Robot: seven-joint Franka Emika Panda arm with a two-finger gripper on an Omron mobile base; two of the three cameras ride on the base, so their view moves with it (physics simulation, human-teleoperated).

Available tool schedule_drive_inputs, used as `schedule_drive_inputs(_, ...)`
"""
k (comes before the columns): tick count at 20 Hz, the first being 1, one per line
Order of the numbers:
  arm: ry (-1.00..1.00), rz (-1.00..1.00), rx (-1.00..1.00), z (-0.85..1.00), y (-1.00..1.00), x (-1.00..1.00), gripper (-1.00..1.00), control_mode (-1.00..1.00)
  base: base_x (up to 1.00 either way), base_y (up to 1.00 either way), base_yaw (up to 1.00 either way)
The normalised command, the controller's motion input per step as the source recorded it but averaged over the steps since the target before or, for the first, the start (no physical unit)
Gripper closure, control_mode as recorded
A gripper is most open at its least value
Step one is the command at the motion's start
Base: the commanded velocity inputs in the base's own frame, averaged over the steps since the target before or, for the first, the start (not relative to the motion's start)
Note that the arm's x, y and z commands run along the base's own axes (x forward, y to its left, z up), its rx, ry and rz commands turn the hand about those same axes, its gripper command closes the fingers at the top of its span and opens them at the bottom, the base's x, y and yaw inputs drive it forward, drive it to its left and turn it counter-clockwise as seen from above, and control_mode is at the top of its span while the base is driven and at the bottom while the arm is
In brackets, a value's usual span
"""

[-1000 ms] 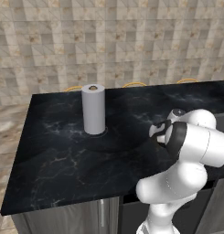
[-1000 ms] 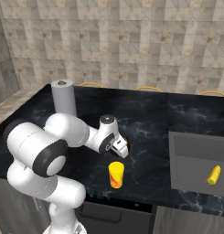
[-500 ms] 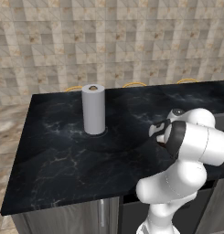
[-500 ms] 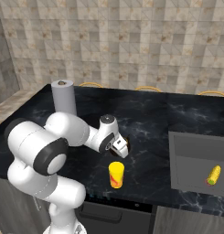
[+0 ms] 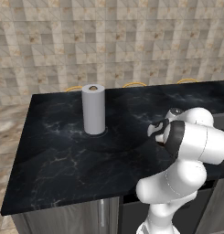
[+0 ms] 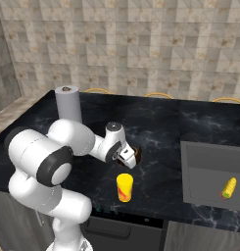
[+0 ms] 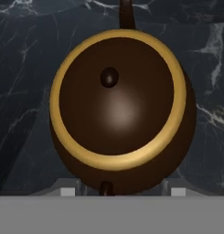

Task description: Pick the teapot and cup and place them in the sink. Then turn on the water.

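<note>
The dark-brown teapot (image 7: 120, 109) with a gold-rimmed lid looms close in the hand view, standing on the black counter. My gripper (image 7: 122, 189) straddles it from above, with its fingers wide open and not touching the pot's two sides. In the right base view the gripper (image 6: 133, 159) is low over the counter, and a sliver of the teapot (image 6: 139, 155) shows beside it. The yellow cup (image 6: 124, 187) stands upright just in front of the hand, near the counter's front edge. The grey sink (image 6: 209, 169) lies to the right. Water is out of view.
A grey paper-towel roll (image 5: 93, 109) (image 6: 68, 103) stands upright at the back left of the counter. A knobbly yellow item (image 6: 229, 188) lies in the sink. The tiled wall runs behind the counter.
The fingers are still wide open. The arm has shifted slightly to the left; the cup and the teapot have stayed where they were.
</note>
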Motion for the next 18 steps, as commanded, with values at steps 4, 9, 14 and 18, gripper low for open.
schedule_drive_inputs(4,0.01,0.0,0.0,-0.08,0.11,-0.1,1.0,-1.0,0.0,0.0,0.0)
schedule_drive_inputs(9,0.04,0.0,0.0,-0.11,0.07,-0.07,1.0,-1.0,0.0,0.0,0.0)
schedule_drive_inputs(14,0.05,0.0,0.0,-0.05,0.1,-0.01,1.0,-1.0,0.0,0.0,0.0)
schedule_drive_inputs(18,0.06,0.0,0.0,0.0,0.06,-0.04,1.0,-1.0,0.0,0.0,0.0)
